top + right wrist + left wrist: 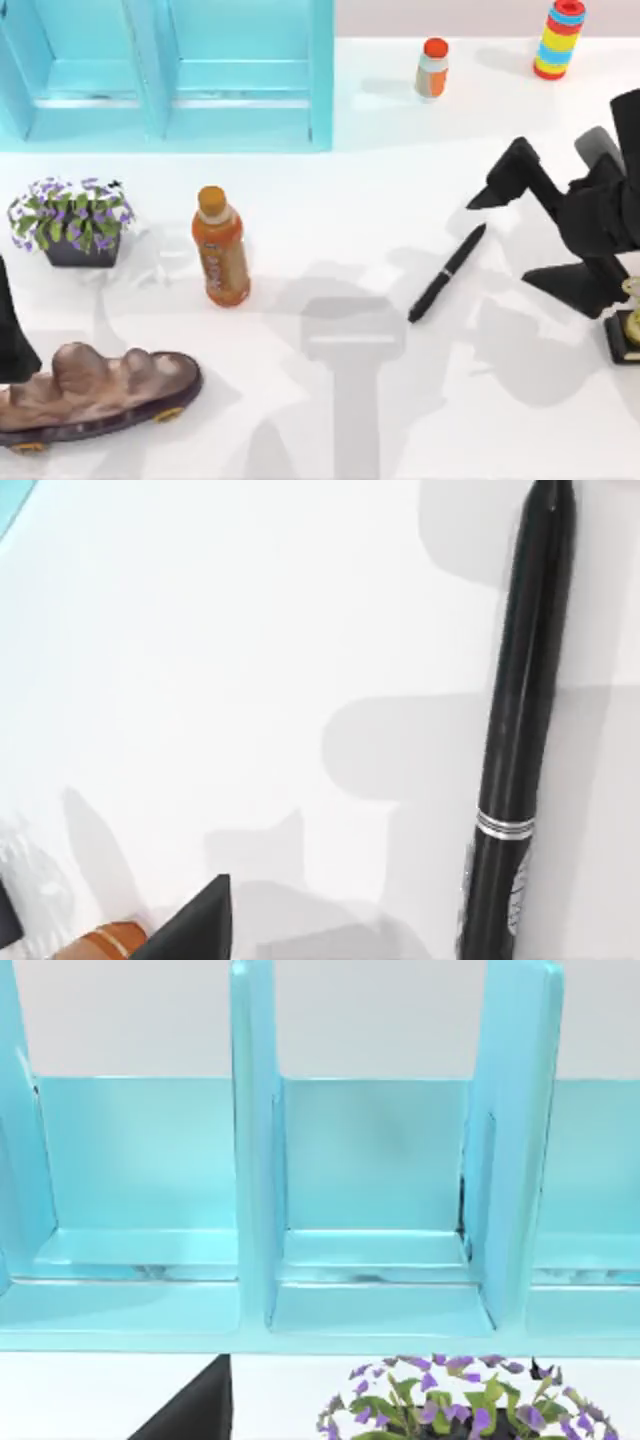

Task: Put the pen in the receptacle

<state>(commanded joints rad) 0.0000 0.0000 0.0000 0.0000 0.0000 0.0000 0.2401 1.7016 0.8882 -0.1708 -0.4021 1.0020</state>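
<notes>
The pen lies flat on the white table, right of centre in the top view, slanting from lower left to upper right, touching nothing else. In my right wrist view it runs as a long black shaft down the right part of the frame, with a thin silver ring low on the barrel.

My right gripper hangs just to the right of the pen, at the right edge of the top view. Its fingers are spread wide apart, one fingertip above the pen's upper end and the other lower down, and they grip nothing. One dark fingertip pokes into the bottom of the right wrist view.

The receptacle, a turquoise rack of upright compartments, stands in the upper left of the top view, well apart from the pen; my left wrist view looks straight into its bays.

An orange bottle lies left of centre. A potted plant with purple flowers sits at the far left, below the rack. A brown rock ornament occupies the lower left. A small orange-capped bottle and a striped stack of rings stand at the upper right.

My left arm is parked at the left edge; I cannot tell how its fingers stand.
</notes>
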